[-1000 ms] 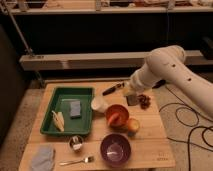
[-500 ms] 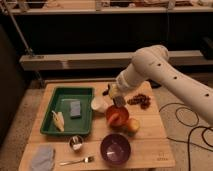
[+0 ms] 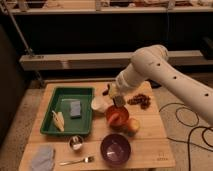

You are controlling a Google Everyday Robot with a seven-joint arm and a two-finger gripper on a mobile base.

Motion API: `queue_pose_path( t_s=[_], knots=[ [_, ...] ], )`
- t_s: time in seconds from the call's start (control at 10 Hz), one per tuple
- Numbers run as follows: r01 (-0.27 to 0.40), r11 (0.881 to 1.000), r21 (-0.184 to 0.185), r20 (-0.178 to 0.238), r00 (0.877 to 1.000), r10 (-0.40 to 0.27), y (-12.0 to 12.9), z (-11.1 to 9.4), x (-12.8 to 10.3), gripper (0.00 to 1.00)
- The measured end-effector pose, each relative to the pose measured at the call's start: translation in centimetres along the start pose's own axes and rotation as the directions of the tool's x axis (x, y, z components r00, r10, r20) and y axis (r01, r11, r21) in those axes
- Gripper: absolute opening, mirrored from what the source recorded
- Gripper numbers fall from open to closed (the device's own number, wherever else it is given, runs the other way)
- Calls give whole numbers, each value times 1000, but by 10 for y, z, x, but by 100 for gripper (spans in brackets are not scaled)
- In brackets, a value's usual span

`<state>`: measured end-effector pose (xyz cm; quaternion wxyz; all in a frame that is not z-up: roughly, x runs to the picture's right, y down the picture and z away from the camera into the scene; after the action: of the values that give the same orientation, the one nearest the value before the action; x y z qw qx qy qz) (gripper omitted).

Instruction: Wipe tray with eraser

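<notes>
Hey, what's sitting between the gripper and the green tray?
In the camera view, a white cup stands between them, just beside the tray's right rim. The gripper hangs shut above the orange bowl.

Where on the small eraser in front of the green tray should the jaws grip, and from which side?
Probably its upper part, from straight above: the eraser stands upright and apart, but the tray rim is close behind it. The gripper, shut, is by the orange bowl.
</notes>
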<state>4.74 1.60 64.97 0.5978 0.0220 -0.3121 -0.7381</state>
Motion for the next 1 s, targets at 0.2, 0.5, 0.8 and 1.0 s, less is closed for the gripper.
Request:
queue_pose_path(
  t_s=[0.2, 0.5, 0.8, 1.0],
  knots=[
    [62, 997, 36, -4, 998, -62, -12, 3, 11, 0],
    [184, 977, 108, 1, 983, -185, -67, 28, 38, 0],
    [284, 946, 157, 27, 956, -292, -127, 70, 65, 0],
    [306, 935, 182, 73, 944, -323, -160, 115, 77, 0]
  ],
)
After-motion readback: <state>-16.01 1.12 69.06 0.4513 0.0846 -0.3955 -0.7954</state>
